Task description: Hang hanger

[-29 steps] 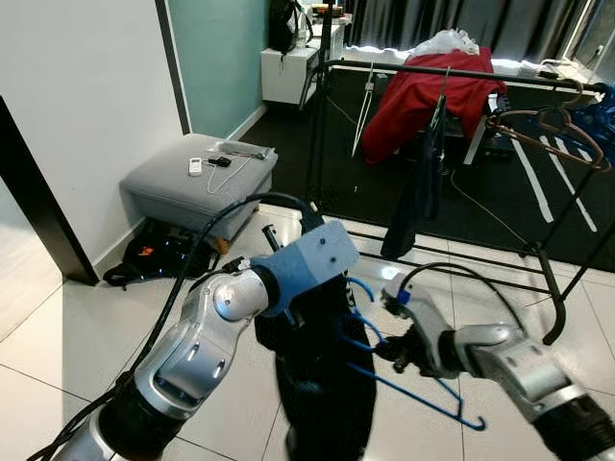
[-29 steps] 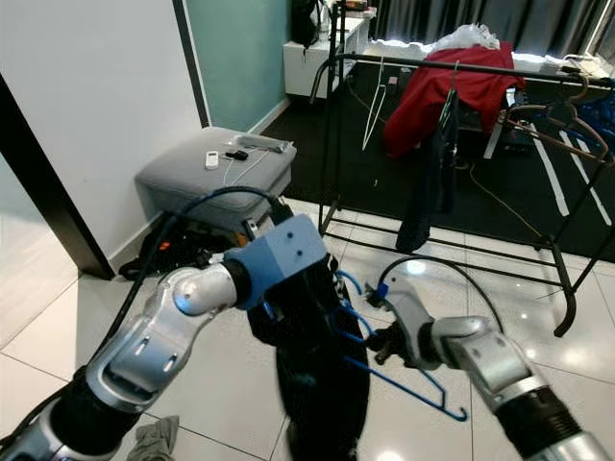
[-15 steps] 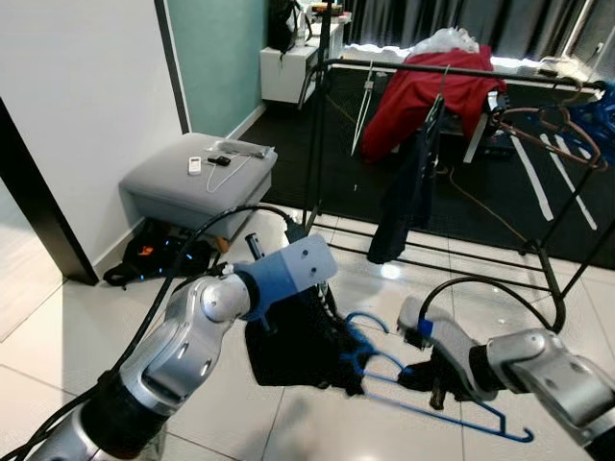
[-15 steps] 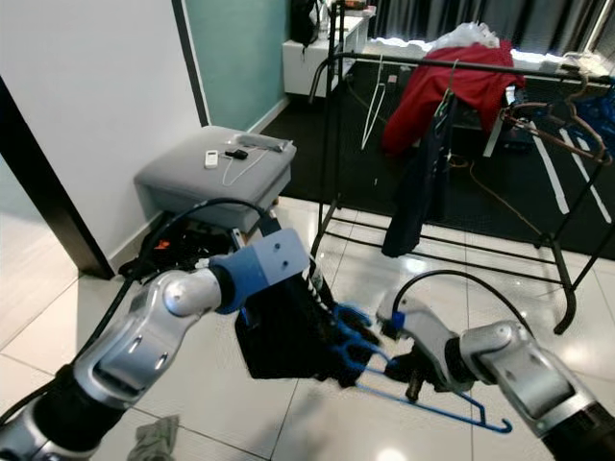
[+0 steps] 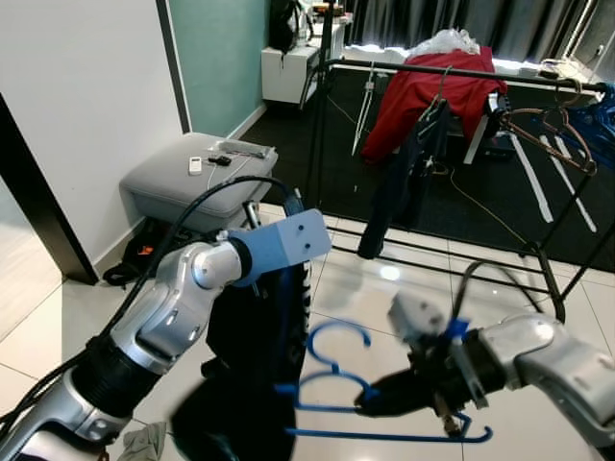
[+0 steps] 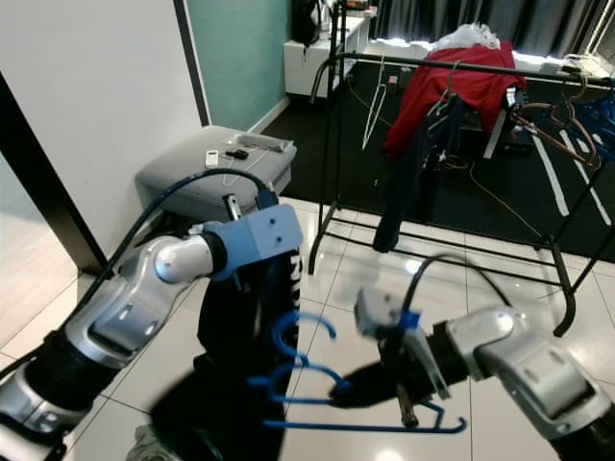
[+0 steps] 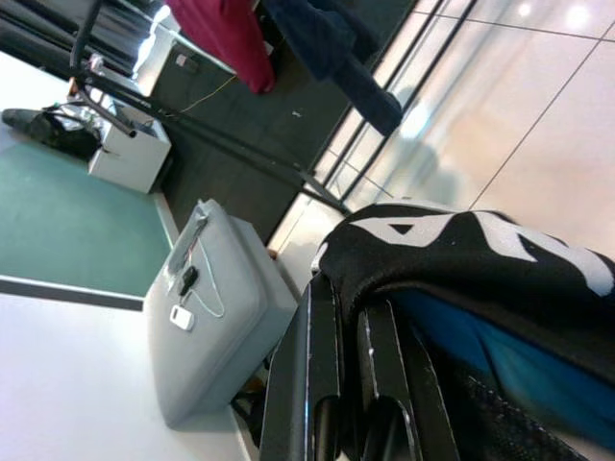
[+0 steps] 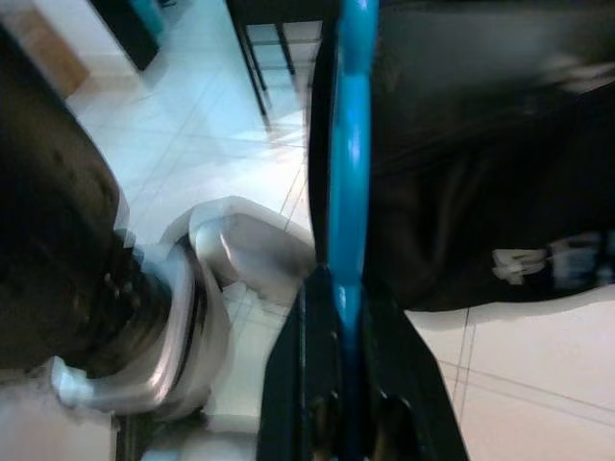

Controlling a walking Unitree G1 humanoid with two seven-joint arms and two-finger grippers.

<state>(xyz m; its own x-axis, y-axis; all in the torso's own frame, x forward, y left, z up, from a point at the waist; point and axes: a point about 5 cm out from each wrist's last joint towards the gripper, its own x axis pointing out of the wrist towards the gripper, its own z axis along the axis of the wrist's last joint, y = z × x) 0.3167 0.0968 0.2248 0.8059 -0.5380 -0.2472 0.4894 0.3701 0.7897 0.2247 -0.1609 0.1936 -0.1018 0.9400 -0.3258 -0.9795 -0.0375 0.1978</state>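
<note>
Beyond both grippers, across the pale tiled floor (image 5: 58,317), one black clothes rack (image 5: 452,72) stands at the edge of dark carpet. One garment counted on its rail: one dark navy (image 5: 408,173) hanging long; a red one lies behind the rack, and blue (image 5: 601,125) hangers hang at the far right end. Bare brown hangers sit between the navy and the blue.

Left of the left gripper, against the white wall: one grey ottoman (image 5: 197,178) with small devices and a cable on top; a dark bag (image 5: 144,259) lies at its foot.

One black garment (image 5: 255,355) with white lettering hangs down from the left gripper (image 7: 351,317) toward the floor. In the left wrist view the two black fingers lie close together, with the cloth draped over their tips and pinched there. A blue lining shows under the black in that view.

One blue hanger (image 5: 332,389) counted, hook up, just right of the black garment and touching its edge. The long bottom bar runs level under the right gripper (image 8: 348,317), whose fingers are closed tight on a blue bar in the right wrist view. Motion blur softens the hanger and the right forearm.

One crumpled grey cloth (image 5: 144,444) on the floor below the left arm.
</note>
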